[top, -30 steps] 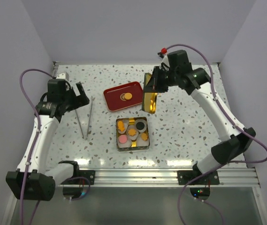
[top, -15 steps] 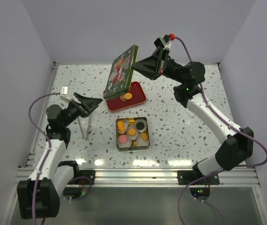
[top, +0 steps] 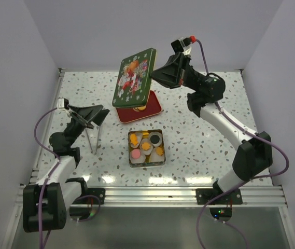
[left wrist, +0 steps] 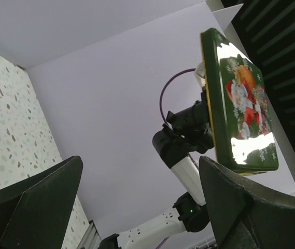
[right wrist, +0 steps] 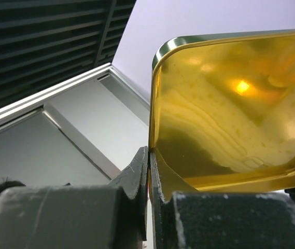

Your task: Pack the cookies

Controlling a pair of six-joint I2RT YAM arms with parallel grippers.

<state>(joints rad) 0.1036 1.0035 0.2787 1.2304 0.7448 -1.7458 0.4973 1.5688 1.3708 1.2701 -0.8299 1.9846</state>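
Several cookies [top: 146, 147], orange, yellow, pink and one dark, lie in an open square tin [top: 130, 162] at the table's middle. One more yellow cookie [top: 141, 108] peeks out on the red tray [top: 155, 109] behind it. My right gripper [top: 157, 73] is shut on the edge of the green Christmas-patterned tin lid [top: 134, 78] and holds it high above the tray, tilted. The right wrist view shows the lid's gold inside [right wrist: 230, 104] clamped in the gripper [right wrist: 149, 162]. My left gripper [top: 93, 112] is open and empty, pointing upward; its view [left wrist: 137, 207] shows the lid [left wrist: 240, 104].
Metal tongs [top: 93, 136] lie on the table to the left of the tin, below my left gripper. The enclosure's walls stand on the left, the right and at the back. A metal rail [top: 152, 194] runs along the near edge.
My right arm lifted the lid from beside the tray to high above it, turning its patterned face up. My left arm rose toward the lid and tipped its gripper upward.
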